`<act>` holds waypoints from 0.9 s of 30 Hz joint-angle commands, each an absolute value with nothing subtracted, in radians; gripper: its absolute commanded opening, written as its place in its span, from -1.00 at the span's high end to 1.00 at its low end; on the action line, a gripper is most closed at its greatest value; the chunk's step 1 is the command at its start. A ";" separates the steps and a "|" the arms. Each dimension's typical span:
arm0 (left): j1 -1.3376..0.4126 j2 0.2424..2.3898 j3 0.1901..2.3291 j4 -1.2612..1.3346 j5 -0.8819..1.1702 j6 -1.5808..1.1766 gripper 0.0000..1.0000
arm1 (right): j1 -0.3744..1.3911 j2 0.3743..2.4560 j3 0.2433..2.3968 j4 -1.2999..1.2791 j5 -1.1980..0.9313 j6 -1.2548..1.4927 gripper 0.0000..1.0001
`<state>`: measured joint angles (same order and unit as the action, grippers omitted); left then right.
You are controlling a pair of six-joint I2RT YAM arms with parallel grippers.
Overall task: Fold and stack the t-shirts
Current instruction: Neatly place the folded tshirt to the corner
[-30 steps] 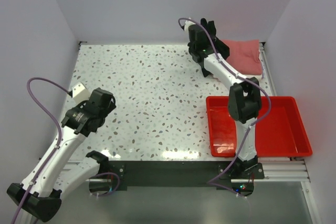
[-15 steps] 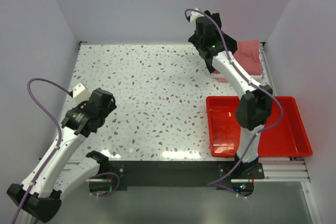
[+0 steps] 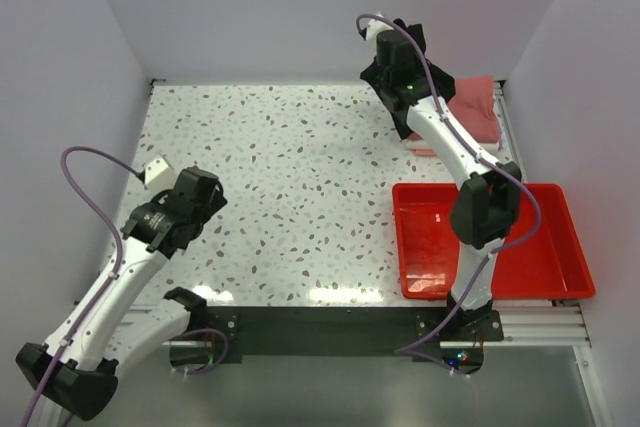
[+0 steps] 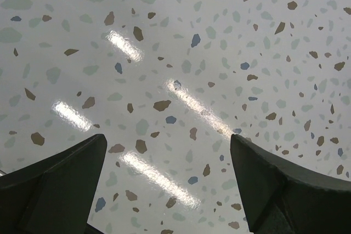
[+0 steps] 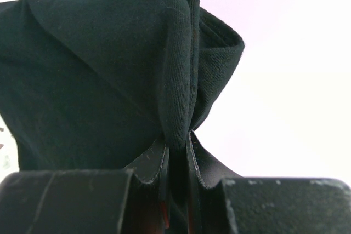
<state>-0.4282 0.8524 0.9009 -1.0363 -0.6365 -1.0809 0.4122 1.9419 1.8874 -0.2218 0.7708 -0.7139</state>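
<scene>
black t-shirt is off the table, bunched and hanging from the right tool; a thick fold of cloth runs straight down between the fingers, which are pinched together on it with only the fabric between them; in the top view this is up in the air beyond the red tray's far-left corner (shirt and tool are both black there, hard to separate); salmon-pink t-shirt lies folded flat on the table just beyond the tray's far edge, partly hidden behind the right arm; can't make out the white one with any confidence; left tool is well to the left of the tray, fingers spread wide apart, nothing between them, only speckled table below.
</scene>
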 commanded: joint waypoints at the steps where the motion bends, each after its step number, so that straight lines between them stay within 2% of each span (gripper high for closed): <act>1: -0.430 0.854 0.888 -0.996 -0.646 -1.069 -1.00 | 0.384 1.939 1.956 -0.141 0.822 -0.710 1.00; 13: -0.430 0.885 0.894 -0.977 -0.649 -1.065 -1.00 | 0.282 2.010 1.957 -0.172 0.732 -0.620 1.00; 27: -0.430 0.933 0.907 -0.966 -0.646 -1.062 -1.00 | 0.163 2.098 1.994 -0.184 0.740 -0.522 1.00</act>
<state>-0.4282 0.9226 0.8917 -1.0088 -0.6338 -1.0779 0.1902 2.1086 1.9316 -0.2256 0.7395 -0.5659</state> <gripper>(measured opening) 0.997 0.131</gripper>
